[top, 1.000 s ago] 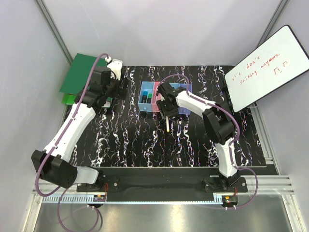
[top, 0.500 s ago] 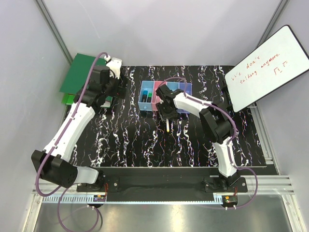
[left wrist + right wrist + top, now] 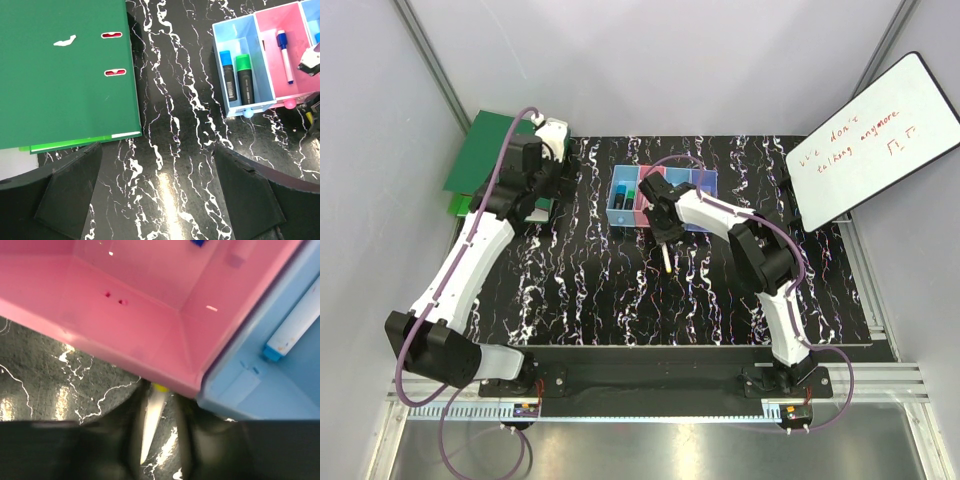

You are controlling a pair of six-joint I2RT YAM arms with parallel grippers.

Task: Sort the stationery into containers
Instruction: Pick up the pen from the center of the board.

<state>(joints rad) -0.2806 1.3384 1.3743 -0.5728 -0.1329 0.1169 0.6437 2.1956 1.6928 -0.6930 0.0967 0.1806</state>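
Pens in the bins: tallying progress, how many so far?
4: blue-capped marker, green-capped marker in left blue bin; blue-tipped pen in pink bin; white pen in next blue bin. More may be hidden.

The left arm [image 3: 470,262] and right arm [image 3: 788,322] share glossy white link shells joined by bulky black joint housings, each trailed by a purple cable [image 3: 520,112]. The left pincer [image 3: 160,200] ends in broad matte-black fingers [image 3: 250,195].
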